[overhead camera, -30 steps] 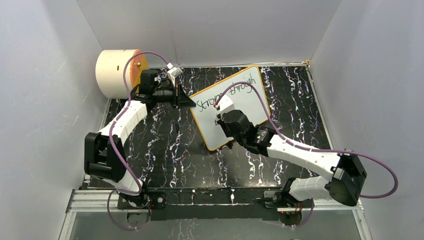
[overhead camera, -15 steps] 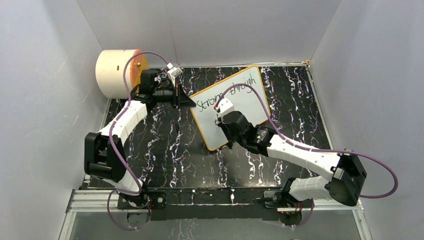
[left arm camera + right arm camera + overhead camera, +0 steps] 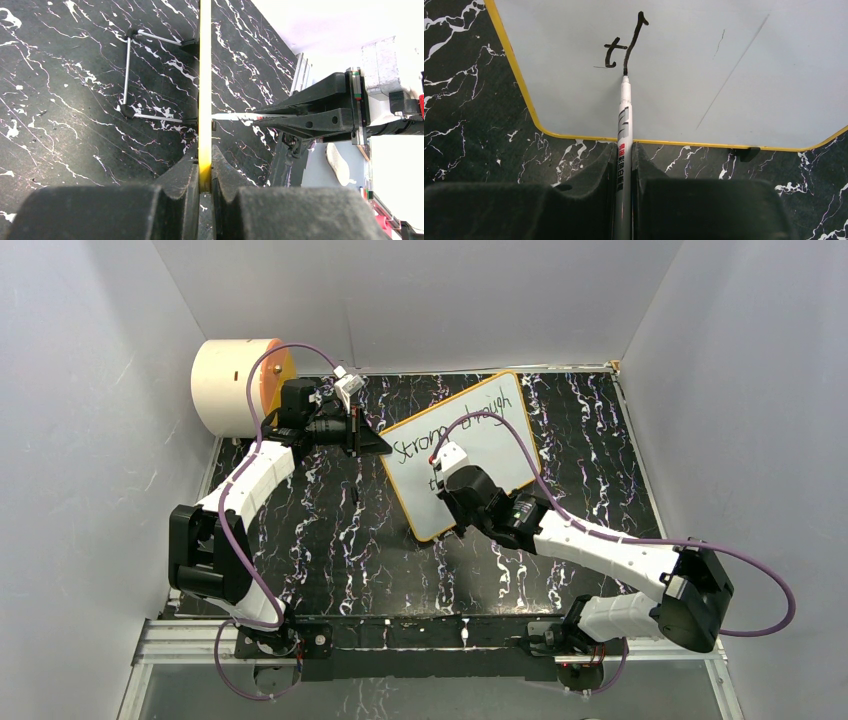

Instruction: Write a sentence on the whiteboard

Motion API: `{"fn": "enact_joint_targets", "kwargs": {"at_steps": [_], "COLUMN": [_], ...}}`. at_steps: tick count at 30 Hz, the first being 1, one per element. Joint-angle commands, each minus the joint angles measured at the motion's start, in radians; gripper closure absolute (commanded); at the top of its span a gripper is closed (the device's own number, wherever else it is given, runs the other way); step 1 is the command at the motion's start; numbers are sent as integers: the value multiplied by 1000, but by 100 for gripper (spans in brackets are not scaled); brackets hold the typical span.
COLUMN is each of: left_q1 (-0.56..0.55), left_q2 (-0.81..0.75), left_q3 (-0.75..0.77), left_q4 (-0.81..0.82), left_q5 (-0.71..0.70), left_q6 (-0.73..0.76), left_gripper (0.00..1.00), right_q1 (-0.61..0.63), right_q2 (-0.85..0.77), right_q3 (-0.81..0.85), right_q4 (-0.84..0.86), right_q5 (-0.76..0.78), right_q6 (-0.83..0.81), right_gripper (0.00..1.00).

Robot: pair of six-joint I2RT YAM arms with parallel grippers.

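Observation:
The whiteboard [image 3: 497, 443], white with a thin yellow frame, lies tilted on the black marbled table, with "Strong through" written along its far edge. My left gripper [image 3: 384, 444] is shut on the board's left edge, which shows as a yellow strip [image 3: 204, 90] between the jaws [image 3: 205, 172]. My right gripper [image 3: 446, 488] hovers over the board's near-left part, shut on a white marker [image 3: 624, 125]. The marker's tip touches the whiteboard [image 3: 724, 75] at the bottom of a long stroke beside a small "t" [image 3: 612, 54].
A cream cylinder with an orange face [image 3: 238, 386] lies at the far left, behind my left arm. Grey walls close in the table on three sides. The board's wire stand [image 3: 127, 75] shows beneath it in the left wrist view.
My right gripper has moved slightly toward the near edge with the marker, drawing a stroke beside the "t". The left arm and the board have stayed put.

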Motion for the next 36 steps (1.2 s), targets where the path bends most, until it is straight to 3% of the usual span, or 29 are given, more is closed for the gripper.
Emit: {"fn": "enact_joint_targets", "kwargs": {"at_steps": [1, 16, 36], "left_q1": [1, 1, 1], "left_q2": [-36, -35, -33], "left_q3": [-7, -7, -4], "left_q4": [-21, -21, -21], "left_q5": [0, 4, 6], "left_q6": [5, 5, 4], "left_gripper": [100, 100, 100], "right_q1": [-3, -4, -28], "right_q2": [-19, -39, -51], "right_q3": [-6, -2, -15], "right_q4": [50, 156, 115], "right_q5": [-2, 48, 84], "right_q6": [10, -21, -13], "right_gripper": [100, 100, 100]}}
